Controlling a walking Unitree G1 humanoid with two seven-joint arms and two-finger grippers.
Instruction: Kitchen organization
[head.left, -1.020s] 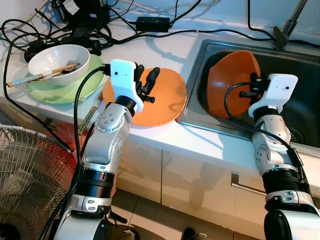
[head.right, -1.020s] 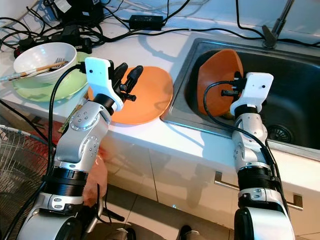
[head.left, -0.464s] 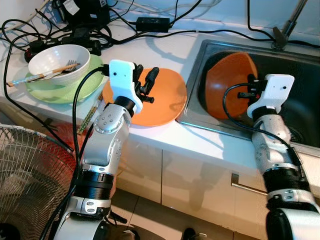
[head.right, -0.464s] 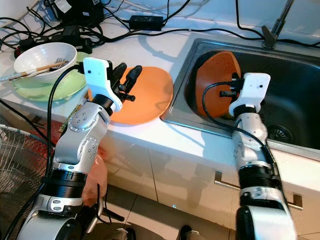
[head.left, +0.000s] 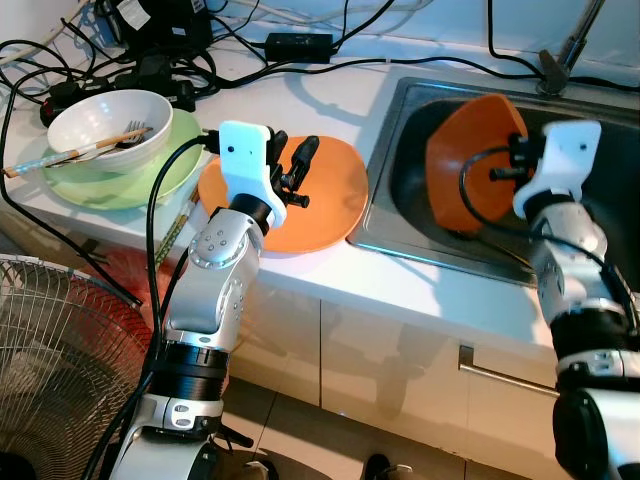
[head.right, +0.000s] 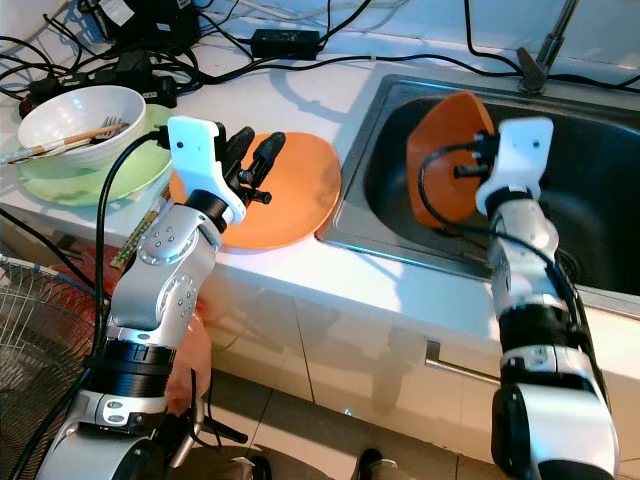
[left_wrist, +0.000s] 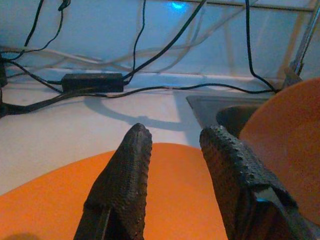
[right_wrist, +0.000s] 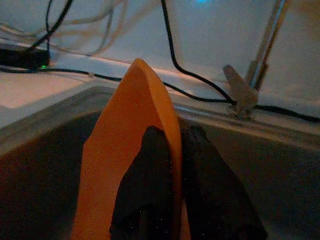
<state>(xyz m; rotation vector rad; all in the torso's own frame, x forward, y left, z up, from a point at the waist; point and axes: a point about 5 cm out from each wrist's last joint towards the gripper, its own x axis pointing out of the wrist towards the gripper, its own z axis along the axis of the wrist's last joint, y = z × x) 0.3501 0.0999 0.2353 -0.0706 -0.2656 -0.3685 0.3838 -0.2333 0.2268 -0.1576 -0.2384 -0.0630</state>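
An orange plate (head.left: 332, 200) lies flat on the white counter beside the sink. My left gripper (head.left: 296, 152) hovers just above it, open, with nothing between its fingers (left_wrist: 131, 165). A second orange plate (head.left: 472, 150) stands on edge inside the steel sink (head.left: 398, 150), clear of its left side. My right gripper (right_wrist: 175, 134) is shut on this plate's rim, one black finger on each face. In the head views the right gripper (head.left: 516, 162) sits at the plate's right edge.
A white bowl (head.left: 98, 118) holding chopsticks and a fork rests on a green plate (head.left: 130, 185) at the counter's left. Black cables and a power adapter (head.left: 300, 44) run along the back. The faucet (head.left: 562, 55) rises behind the sink. A fan (head.left: 50, 350) stands at lower left.
My right gripper has risen and moved right and back with the orange plate, which now stands higher in the sink. The left arm has stayed put.
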